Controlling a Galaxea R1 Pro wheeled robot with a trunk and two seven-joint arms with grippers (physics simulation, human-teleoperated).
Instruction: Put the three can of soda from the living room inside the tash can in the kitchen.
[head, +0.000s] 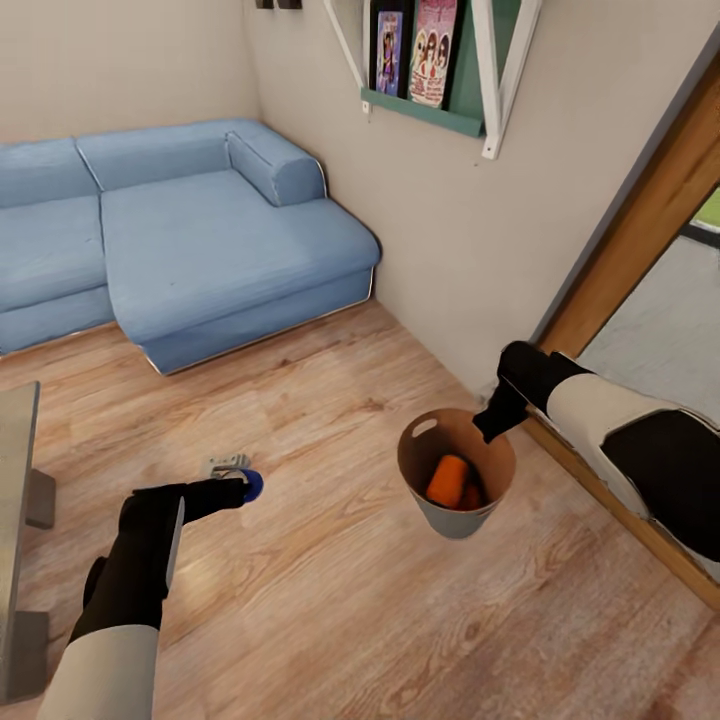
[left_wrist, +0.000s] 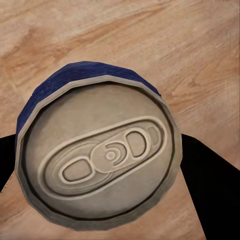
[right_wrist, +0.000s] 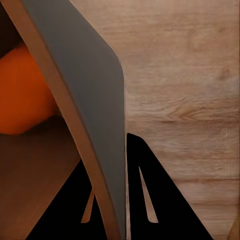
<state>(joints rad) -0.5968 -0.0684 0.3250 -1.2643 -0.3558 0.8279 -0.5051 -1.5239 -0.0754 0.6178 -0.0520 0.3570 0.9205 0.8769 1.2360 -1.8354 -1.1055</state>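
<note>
Soda cans: two orange (head: 448, 481) binned, one blue (head: 251, 485) clawed.

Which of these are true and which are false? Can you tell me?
1. The right pincer grips the bin by its rim. True.
2. The bin is empty. False: an orange can lies inside.
3. The left pincer holds a blue can. True.
4. The sofa is red. False: it is blue.
5. The bin sits on the sofa. False: it hangs from the right pincer over the wooden floor.
</note>
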